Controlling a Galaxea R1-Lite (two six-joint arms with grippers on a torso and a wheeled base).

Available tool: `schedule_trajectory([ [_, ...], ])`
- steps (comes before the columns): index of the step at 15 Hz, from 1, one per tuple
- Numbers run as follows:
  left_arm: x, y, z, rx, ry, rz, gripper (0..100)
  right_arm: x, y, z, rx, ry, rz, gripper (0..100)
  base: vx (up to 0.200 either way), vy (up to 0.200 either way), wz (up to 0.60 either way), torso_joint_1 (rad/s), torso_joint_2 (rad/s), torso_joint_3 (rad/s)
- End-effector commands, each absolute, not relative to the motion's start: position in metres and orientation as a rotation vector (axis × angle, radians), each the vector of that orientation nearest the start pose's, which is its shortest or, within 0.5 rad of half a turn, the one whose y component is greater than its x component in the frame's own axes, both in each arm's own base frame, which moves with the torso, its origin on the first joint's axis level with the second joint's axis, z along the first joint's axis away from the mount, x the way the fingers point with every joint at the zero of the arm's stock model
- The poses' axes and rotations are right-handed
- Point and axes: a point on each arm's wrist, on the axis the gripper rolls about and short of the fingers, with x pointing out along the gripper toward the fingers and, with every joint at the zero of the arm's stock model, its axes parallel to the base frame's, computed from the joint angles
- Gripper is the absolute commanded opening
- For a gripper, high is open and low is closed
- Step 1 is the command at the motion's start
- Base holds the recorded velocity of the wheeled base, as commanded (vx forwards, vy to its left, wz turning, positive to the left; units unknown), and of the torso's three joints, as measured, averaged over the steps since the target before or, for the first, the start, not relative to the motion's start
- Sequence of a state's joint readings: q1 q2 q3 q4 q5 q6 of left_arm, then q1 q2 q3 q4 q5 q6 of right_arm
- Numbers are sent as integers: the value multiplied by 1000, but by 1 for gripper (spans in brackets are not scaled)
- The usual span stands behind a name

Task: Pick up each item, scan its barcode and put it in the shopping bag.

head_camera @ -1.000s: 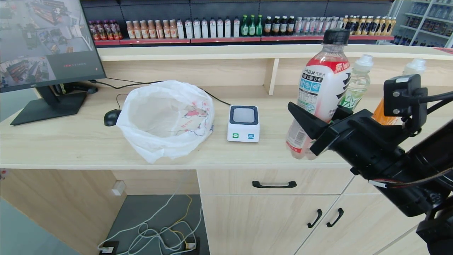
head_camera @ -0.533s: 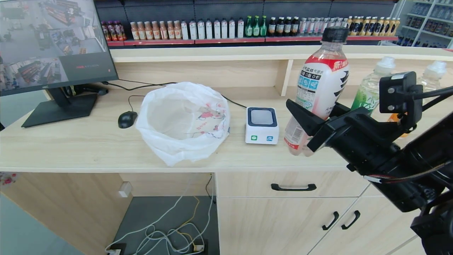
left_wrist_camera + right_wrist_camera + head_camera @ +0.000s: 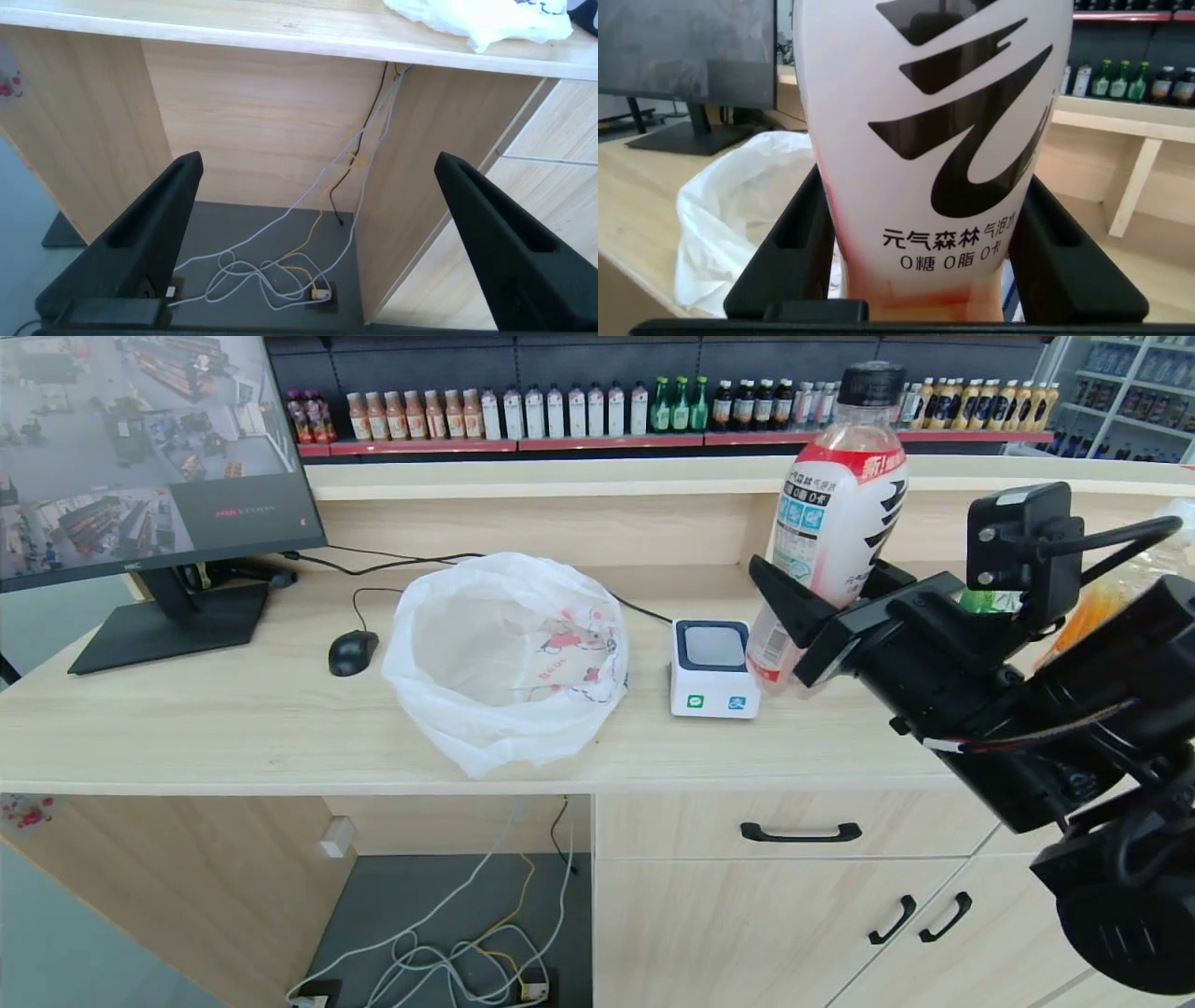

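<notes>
One bottle [image 3: 836, 513] sits upright in right claw [image 3: 822, 593]; shopping bag [image 3: 485, 733] open.

A pale wooden counter [image 3: 233, 728] with a raised back ledge is seen. Near its middle a white plastic bag [image 3: 509, 653] is set, mouth open upward. A small white scanner [image 3: 712, 669] is placed just beside the bag, on the right. A black mouse [image 3: 353, 652] is laid near the bag's left side, and farther left a monitor [image 3: 140, 448] is stood on its flat black base. A black cable [image 3: 373, 558] is run along the back. At the far right an orange bottle [image 3: 1097, 607] is partly hidden.
</notes>
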State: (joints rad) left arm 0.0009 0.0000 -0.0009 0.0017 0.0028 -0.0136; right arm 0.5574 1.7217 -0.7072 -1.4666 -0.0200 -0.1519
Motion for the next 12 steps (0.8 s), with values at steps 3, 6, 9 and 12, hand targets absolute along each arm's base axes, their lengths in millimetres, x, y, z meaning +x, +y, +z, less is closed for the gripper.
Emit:
schedule_trajectory([
  [3, -23, 0, 76, -15, 0, 5, 100, 287, 151, 230, -91, -509, 463, 0, 0, 0, 0, 0, 0, 0],
  [6, -23, 0, 76, -17, -2, 5, 100, 316, 146, 238, -164, -586, 474, 0, 0, 0, 0, 0, 0, 0],
  [9, -23, 0, 75, -15, 1, 5, 100, 337, 157, 232, -228, -628, 516, 0, 0, 0, 0, 0, 0, 0],
  [12, -23, 0, 75, -17, 1, 5, 100, 372, 159, 237, -381, -778, 603, 0, 0, 0, 0, 0, 0, 0],
])
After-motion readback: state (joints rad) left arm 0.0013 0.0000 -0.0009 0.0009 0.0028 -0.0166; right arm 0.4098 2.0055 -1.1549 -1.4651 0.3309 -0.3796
